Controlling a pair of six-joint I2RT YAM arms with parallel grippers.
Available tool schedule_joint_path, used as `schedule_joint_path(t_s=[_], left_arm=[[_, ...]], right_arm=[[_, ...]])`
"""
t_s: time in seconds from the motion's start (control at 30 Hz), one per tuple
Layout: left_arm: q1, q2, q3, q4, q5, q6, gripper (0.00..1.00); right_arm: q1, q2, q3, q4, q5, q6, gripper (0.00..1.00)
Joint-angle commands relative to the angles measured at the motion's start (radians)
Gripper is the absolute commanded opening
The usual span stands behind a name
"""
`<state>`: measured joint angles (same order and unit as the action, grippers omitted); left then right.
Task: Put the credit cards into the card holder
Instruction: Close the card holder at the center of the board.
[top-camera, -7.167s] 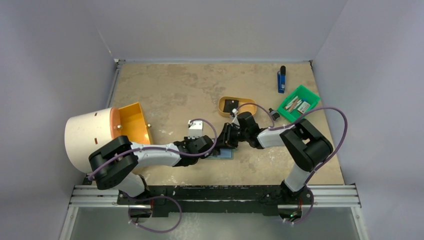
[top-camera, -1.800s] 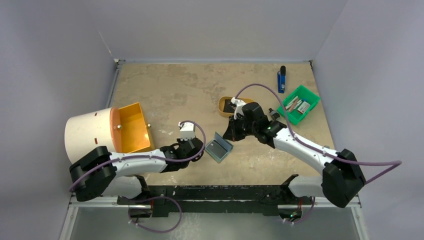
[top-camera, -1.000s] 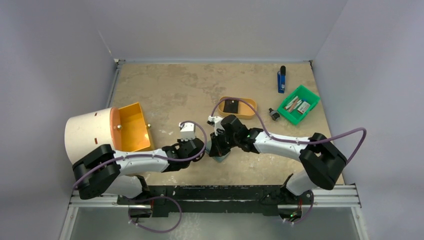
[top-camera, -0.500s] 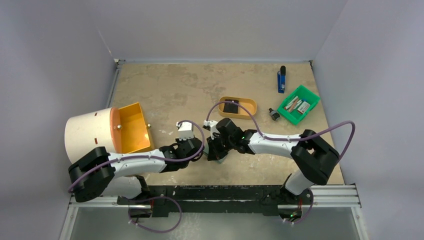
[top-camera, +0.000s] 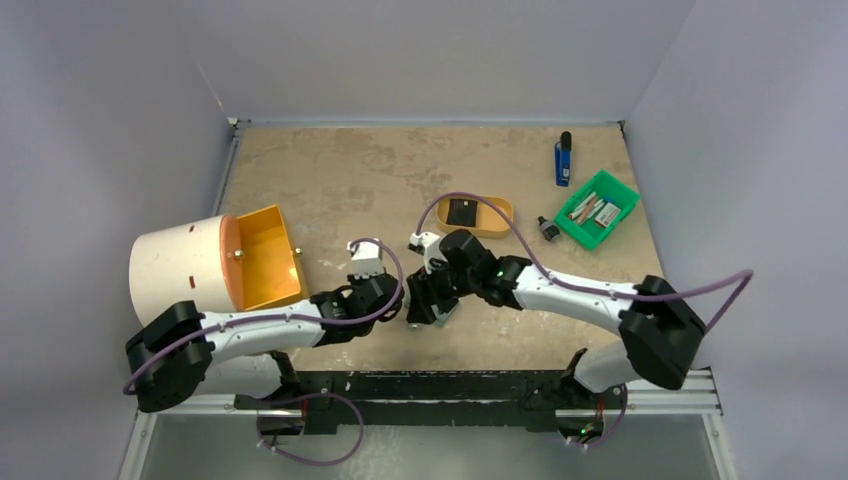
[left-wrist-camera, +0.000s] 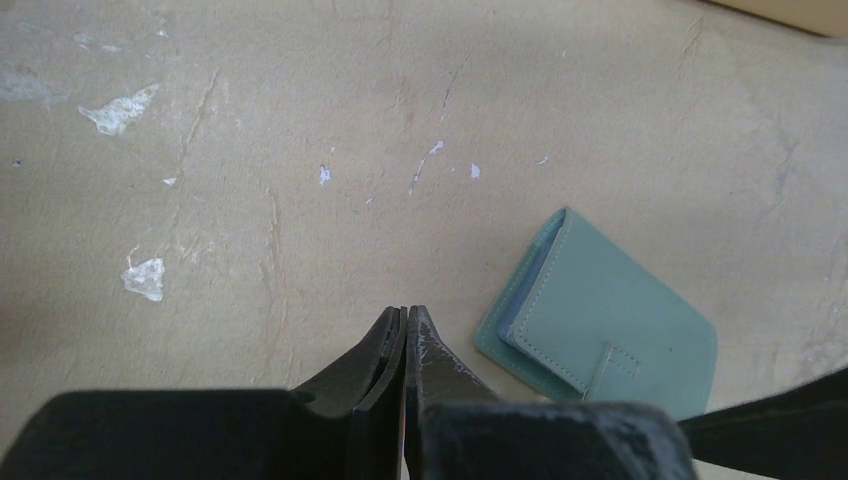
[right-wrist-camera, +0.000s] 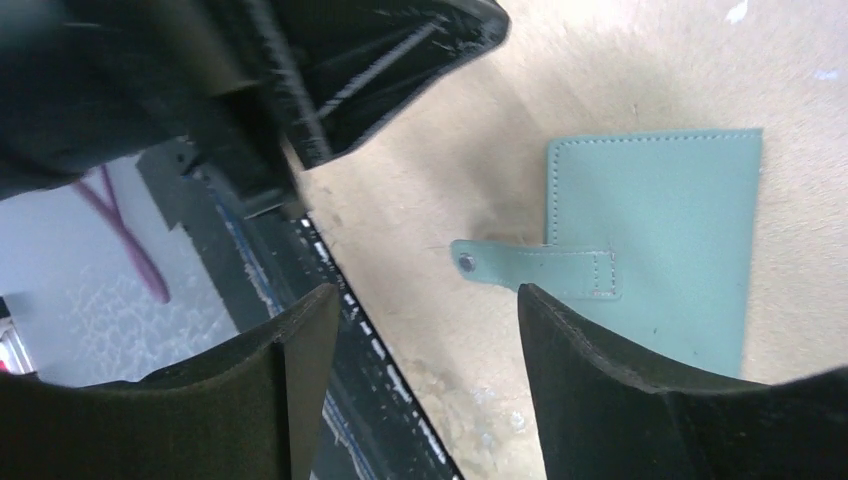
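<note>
The card holder (right-wrist-camera: 660, 220) is lying flat and folded on the bench (top-camera: 380, 190), near the middle of its near edge, with its snap tab unfastened and pointing toward that edge. The right gripper (right-wrist-camera: 425, 300) is hovering directly over it, jaws standing wide and holding nothing. The left gripper (left-wrist-camera: 407, 320), jaws pressed together with nothing showing between them, is sitting just beside the holder. The right arm is nearer. The holder's long axis appears to be running in line with the right fingers, though one finger is covering its end.

card holder (right-wrist-camera: 660, 210), one edge hidden — seemingly behind right pincer (right-wrist-camera: 425, 300)
</note>
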<state>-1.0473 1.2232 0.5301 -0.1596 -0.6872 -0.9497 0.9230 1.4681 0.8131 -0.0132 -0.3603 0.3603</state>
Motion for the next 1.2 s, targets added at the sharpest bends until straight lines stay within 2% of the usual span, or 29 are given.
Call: schedule_joint_path(t_s=[0.0,0.1,0.27,0.33,0.47,0.57,0.93,1.17], left_arm=[[0.006,-0.045,0.049,-0.020,-0.044,0.015,0.00],[0.006,-0.052,0.061,-0.032,-0.050,0.018,0.00],[0.006,-0.073,0.072,-0.047,-0.053,0.021,0.00],[0.006,-0.081,0.075,-0.049,-0.051,0.021,0.00],[0.007,-0.068,0.094,-0.040,-0.041,0.020,0.00],[0.007,-0.036,0.116,-0.047,-0.038,0.021,0.00],[0.009,0.010,0.089,-0.006,0.000,0.007,0.00],[0.012,0.077,0.139,0.015,0.028,0.019,0.00]], right_arm=[[0.004,-0.120,0.104,-0.167,0.008,-0.092,0.69],[0.005,-0.183,0.144,-0.257,0.022,-0.109,0.70],[-0.048,-0.254,0.138,-0.253,0.205,-0.090,0.68],[-0.096,-0.226,0.116,-0.230,0.243,-0.045,0.61],[-0.124,-0.124,0.060,-0.139,0.201,-0.024,0.36],[-0.119,-0.067,0.032,-0.049,0.193,-0.015,0.29],[-0.084,0.060,-0.005,0.009,0.176,0.023,0.25],[-0.043,0.141,-0.018,0.040,0.171,0.037,0.24]])
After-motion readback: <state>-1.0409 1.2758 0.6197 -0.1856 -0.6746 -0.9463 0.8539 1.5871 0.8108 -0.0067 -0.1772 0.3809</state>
